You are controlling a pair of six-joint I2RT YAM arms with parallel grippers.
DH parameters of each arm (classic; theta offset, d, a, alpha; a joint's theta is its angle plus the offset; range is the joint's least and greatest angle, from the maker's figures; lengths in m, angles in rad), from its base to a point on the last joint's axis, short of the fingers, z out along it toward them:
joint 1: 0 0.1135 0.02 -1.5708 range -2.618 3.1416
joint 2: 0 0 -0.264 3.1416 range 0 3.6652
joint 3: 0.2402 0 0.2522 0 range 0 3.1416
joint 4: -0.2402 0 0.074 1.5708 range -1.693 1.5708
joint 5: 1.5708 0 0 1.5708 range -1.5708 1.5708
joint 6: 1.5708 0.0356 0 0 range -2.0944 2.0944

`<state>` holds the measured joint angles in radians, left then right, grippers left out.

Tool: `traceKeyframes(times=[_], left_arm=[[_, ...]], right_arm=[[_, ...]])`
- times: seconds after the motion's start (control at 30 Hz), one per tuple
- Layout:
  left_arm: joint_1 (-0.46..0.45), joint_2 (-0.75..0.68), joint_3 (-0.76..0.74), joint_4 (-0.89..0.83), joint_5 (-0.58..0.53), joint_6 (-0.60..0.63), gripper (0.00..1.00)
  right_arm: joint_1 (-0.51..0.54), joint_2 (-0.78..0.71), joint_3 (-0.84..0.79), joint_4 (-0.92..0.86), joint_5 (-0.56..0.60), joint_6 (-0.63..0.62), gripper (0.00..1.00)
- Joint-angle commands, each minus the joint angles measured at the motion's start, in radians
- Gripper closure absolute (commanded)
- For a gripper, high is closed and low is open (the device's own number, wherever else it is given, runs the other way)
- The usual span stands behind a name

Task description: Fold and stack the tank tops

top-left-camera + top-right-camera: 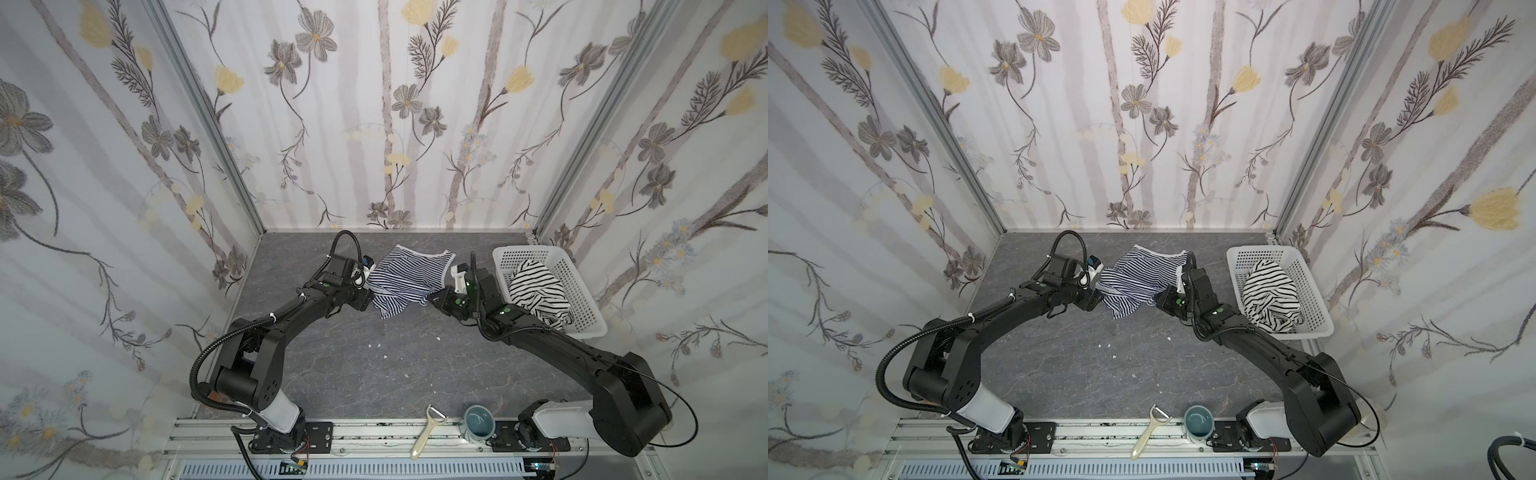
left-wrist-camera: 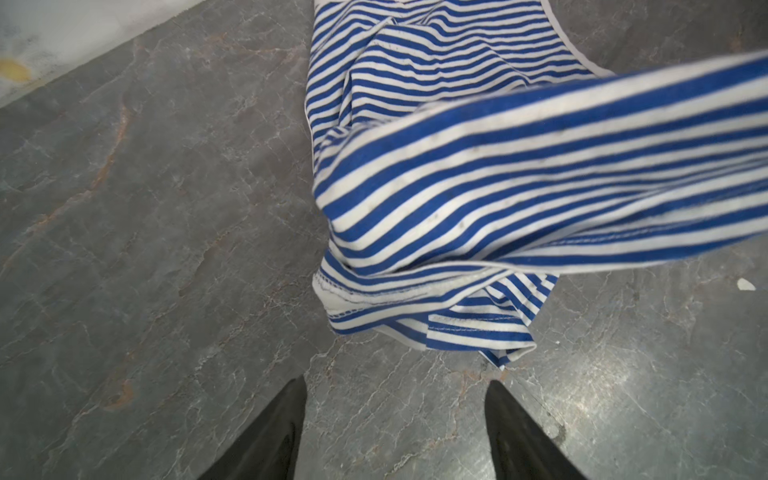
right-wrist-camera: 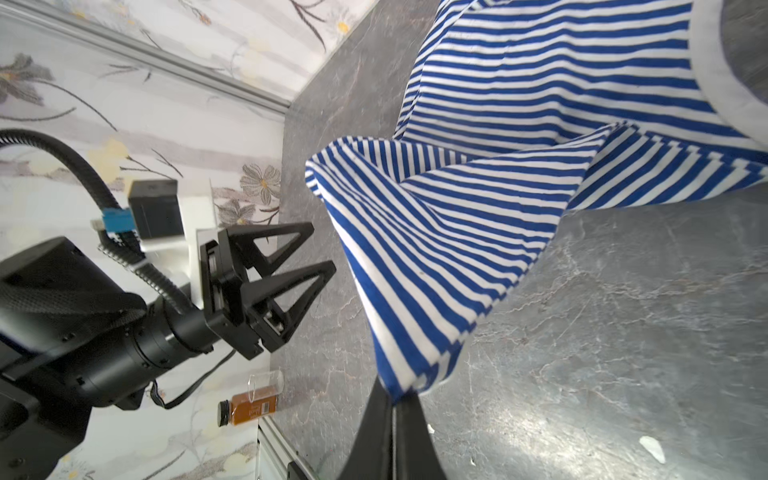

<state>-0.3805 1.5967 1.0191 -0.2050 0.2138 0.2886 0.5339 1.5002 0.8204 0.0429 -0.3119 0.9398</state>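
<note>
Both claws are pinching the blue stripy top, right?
No. Only the right claw pinches the blue stripy top. The left wrist view shows the left claw open, holding nothing.

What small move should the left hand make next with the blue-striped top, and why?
Probably ease the left hand forward onto the nearest hem of the navy-striped top and close. Its jaws stand open and empty, just short of the cloth, while the right hand is shut on a raised corner. A second grip would let both spread it flat.
</note>
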Motion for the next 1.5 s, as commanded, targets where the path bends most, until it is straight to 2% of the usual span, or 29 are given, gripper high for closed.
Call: traceKeyframes(times=[0.0,0.27,0.37,0.57,0.73,0.87,1.17,1.37,1.47], left_arm=[[-0.008,0.011,-0.009,0.007,-0.001,0.003,0.29],[-0.026,0.047,-0.013,0.006,0.011,-0.006,0.25],[-0.035,0.051,-0.016,-0.003,0.027,-0.009,0.27],[-0.072,0.028,-0.046,-0.049,0.075,0.030,0.38],[-0.148,0.003,-0.085,-0.069,0.125,0.037,0.61],[-0.195,0.043,-0.076,-0.069,0.159,0.029,0.69],[-0.212,0.195,0.032,-0.066,0.143,0.003,0.65],[-0.213,0.238,0.073,-0.065,0.099,-0.022,0.61],[-0.212,0.225,0.072,-0.065,0.073,-0.022,0.55]], right_arm=[[-0.027,0.007,0.003,0.050,-0.055,-0.013,1.00],[-0.113,0.059,0.022,0.171,-0.101,0.050,1.00],[-0.128,0.114,0.052,0.196,-0.118,0.067,1.00],[-0.165,0.209,0.122,0.203,-0.151,0.080,1.00],[-0.182,0.242,0.152,0.205,-0.166,0.082,1.00],[-0.184,0.253,0.157,0.210,-0.173,0.083,1.00],[-0.189,0.234,0.139,0.209,-0.172,0.077,1.00],[-0.195,0.218,0.117,0.211,-0.171,0.075,1.00],[-0.201,0.218,0.116,0.212,-0.174,0.073,1.00]])
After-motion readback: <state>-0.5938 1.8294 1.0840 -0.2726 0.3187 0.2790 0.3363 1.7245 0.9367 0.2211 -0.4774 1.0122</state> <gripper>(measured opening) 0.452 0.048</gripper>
